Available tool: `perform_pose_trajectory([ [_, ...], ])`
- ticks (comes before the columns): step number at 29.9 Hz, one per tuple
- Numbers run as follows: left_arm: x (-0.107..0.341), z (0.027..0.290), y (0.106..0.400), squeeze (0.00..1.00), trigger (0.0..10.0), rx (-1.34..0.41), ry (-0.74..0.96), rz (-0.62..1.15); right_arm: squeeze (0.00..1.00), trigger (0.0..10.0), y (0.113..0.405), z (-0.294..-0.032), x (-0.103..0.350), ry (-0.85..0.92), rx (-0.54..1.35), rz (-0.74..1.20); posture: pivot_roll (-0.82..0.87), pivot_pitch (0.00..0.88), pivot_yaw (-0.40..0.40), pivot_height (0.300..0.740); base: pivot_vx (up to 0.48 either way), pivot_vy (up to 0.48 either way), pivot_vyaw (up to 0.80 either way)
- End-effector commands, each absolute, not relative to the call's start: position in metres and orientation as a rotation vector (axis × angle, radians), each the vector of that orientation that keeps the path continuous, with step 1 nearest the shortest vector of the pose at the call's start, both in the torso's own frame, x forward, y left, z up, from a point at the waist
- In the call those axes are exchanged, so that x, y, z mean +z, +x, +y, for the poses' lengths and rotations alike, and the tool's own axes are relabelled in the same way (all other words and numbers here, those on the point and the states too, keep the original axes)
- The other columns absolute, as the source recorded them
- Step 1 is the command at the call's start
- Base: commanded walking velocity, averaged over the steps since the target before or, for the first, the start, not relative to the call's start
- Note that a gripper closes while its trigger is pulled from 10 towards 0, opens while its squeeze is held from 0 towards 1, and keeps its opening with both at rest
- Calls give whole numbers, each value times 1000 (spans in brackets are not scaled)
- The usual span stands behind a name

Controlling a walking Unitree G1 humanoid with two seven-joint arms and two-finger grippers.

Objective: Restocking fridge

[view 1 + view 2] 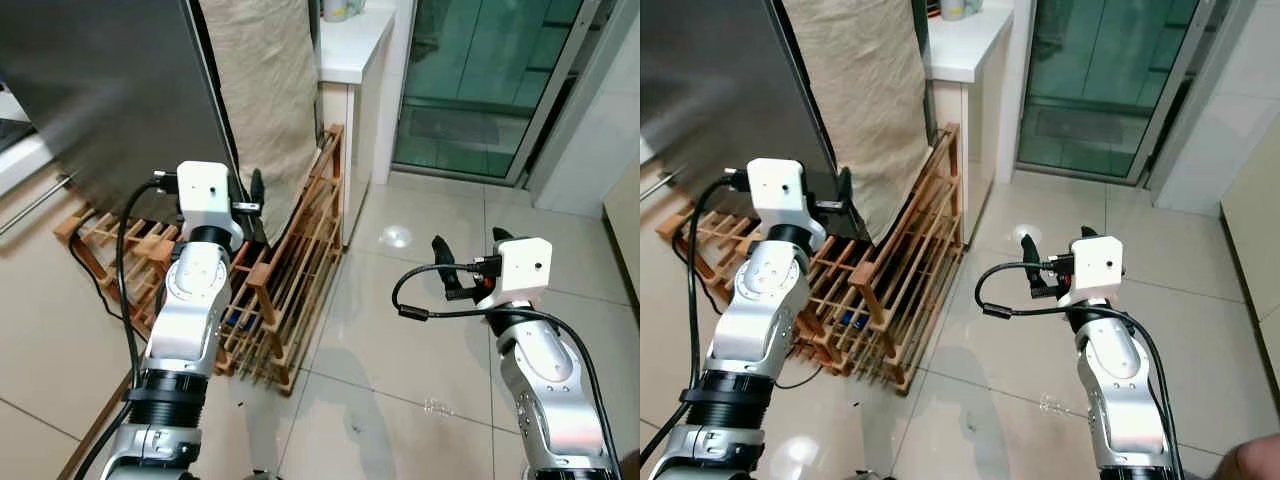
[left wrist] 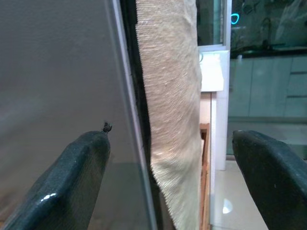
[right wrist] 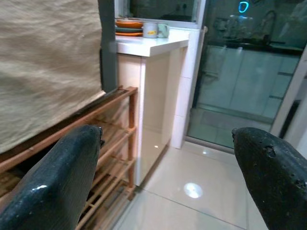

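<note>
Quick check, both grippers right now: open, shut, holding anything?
Left gripper: open, holding nothing, fingers either side of the fridge door edge.
Right gripper: open, holding nothing, raised over the tiled floor.

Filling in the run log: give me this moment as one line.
left gripper: open, at fridge door edge | right gripper: open, raised over floor | wooden rack: under fridge | nothing held

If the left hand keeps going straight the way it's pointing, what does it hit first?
Most likely the edge of the grey fridge door, or the beige cloth hanging just beside it. The open left hand straddles that edge, though depth is hard to judge.
</note>
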State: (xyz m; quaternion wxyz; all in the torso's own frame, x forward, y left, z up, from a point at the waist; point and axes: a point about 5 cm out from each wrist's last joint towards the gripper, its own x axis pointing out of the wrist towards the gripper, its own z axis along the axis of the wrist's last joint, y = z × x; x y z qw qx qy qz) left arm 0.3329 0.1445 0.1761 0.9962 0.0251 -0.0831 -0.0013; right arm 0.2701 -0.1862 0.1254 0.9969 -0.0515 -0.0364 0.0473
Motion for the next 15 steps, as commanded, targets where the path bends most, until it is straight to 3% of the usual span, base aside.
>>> perform_pose_trajectory([
  [1,185,141,334,0,10000,-11,36,-189,129,10000,269,-186,130,-115,88,-98,-131,0,80,740,277,390,0],
  [15,189,133,337,0,10000,-38,51,-195,125,10000,266,-187,129,-115,78,-104,-143,0,84,740,265,401,0],
])
